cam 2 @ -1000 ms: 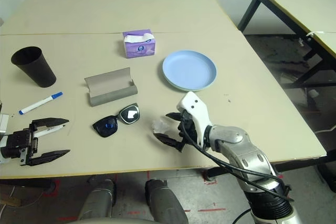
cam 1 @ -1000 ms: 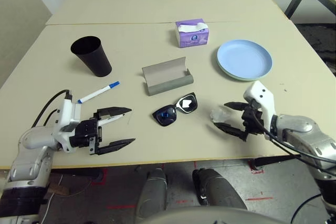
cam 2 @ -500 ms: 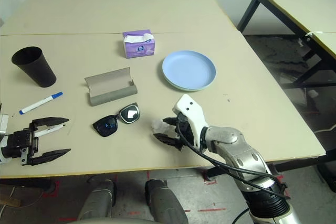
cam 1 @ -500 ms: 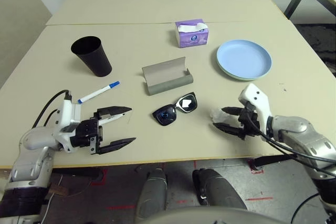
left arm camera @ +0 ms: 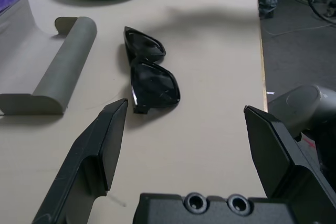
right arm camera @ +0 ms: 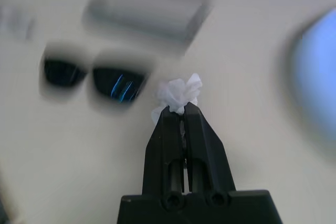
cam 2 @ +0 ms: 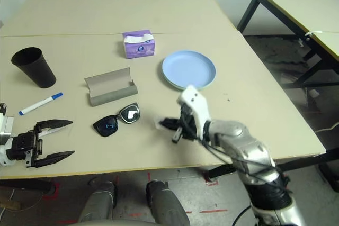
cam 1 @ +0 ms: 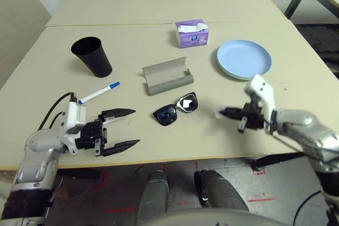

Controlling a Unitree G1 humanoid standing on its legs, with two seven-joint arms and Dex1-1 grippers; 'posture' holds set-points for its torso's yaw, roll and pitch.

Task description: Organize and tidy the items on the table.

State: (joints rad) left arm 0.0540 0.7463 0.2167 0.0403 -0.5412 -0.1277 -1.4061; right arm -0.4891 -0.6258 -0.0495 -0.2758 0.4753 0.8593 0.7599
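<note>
Right black two-fingered end effector (right arm camera: 184,109) pinches the crumpled white tissue (right arm camera: 179,94), to the right of the black sunglasses (cam 1: 176,109); the left black two-fingered end effector (cam 1: 136,126), left of the sunglasses, stands wide. Pale beige flat-topped counter (cam 1: 159,149), crossed by a seam beyond the sunglasses, sits over a grey floor (cam 1: 180,197) with red tape marks.

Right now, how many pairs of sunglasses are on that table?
1. The black sunglasses lie between the open grey case and the table's near edge. I see no second pair, though the arms could hide something.
</note>
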